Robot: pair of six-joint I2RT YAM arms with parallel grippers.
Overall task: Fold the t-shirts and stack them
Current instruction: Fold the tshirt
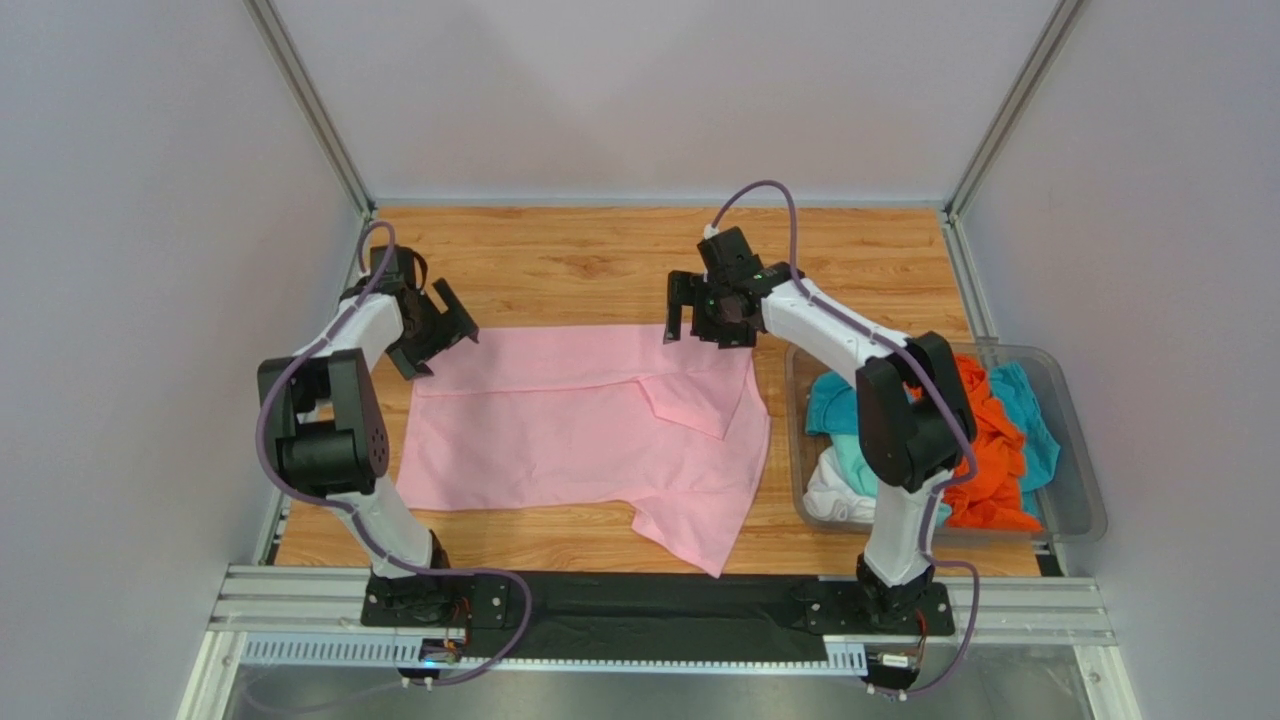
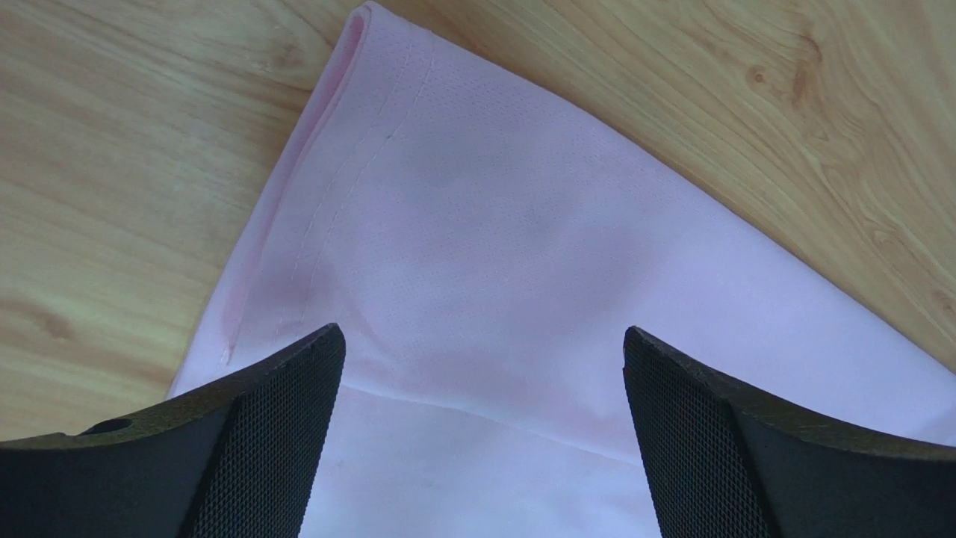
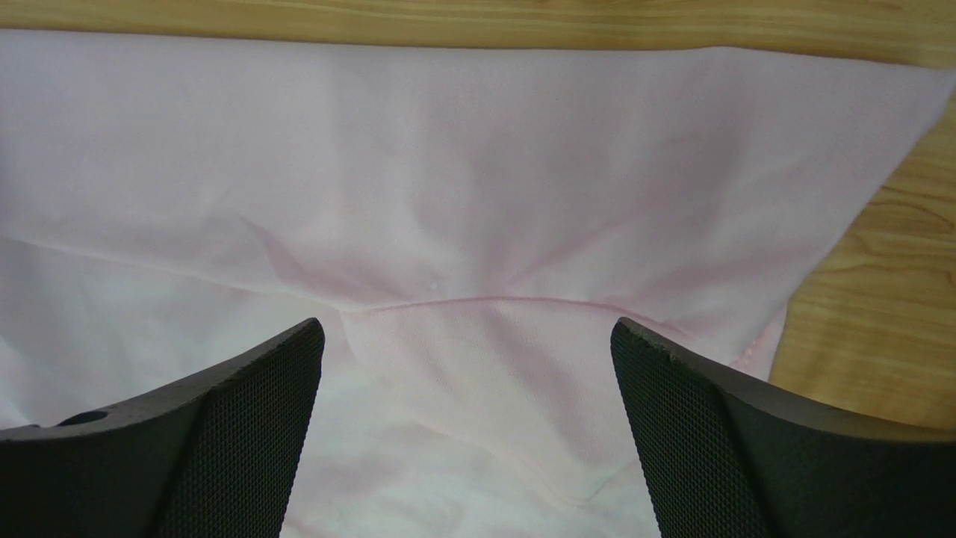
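Across the middle of the table (image 1: pixel 601 248), in the top view, the pink t-shirt (image 1: pixel 571 435) is lying spread flat, with one rumpled flap trailing toward the near edge. The left gripper (image 1: pixel 436 333) is hanging over the shirt's far-left corner by the table's left edge. The right gripper (image 1: pixel 706 318) is hanging over its far-right corner. The clear bin (image 1: pixel 1079 495) is sitting at the right edge, holding the orange shirt (image 1: pixel 999 450), teal shirts (image 1: pixel 834 405) and white shirt (image 1: pixel 830 488). In the left wrist view the fingers (image 2: pixel 281 426) are standing spread wide with nothing between them, the hemmed corner lying just ahead on bare wood. In the right wrist view the fingers (image 3: pixel 258 415) are likewise spread and empty, over a doubled layer with a curved seam; contact with the cloth can't be told. Risks: the right side is looking layered, so a shallow pinch may be catching only the top ply and skewing the fold. Uneven lifts would be dragging the trailing flap. Room: open wood is lying along the far edge, while the bin is crowding the right arm's side.
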